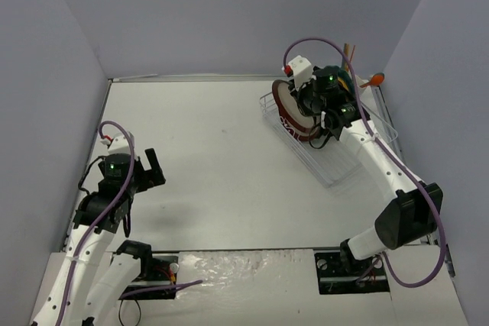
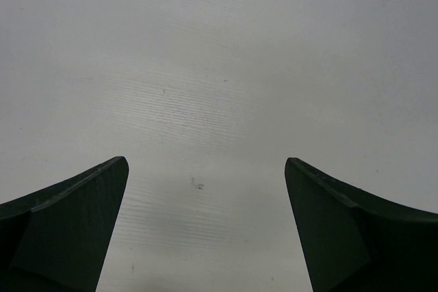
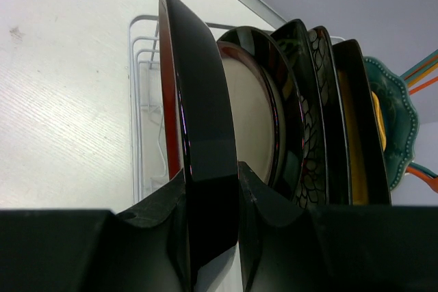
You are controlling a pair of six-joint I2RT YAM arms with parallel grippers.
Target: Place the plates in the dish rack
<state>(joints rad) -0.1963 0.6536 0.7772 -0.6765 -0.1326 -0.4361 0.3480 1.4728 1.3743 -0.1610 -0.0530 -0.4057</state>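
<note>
My right gripper (image 3: pixel 211 184) pinched a glossy, red-rimmed plate (image 3: pixel 198 100) upright at the white wire rack's (image 3: pixel 139 94) end, beside the other plates (image 3: pixel 321 121) (all on edge). The left gripper (image 2: pixel 205 227) gaped over the matte worktop (image 2: pixel 219 66).

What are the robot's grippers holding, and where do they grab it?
The right gripper pinches the red-brown-rimmed plate by its rim, upright at the dish rack. The left gripper holds nothing.
</note>
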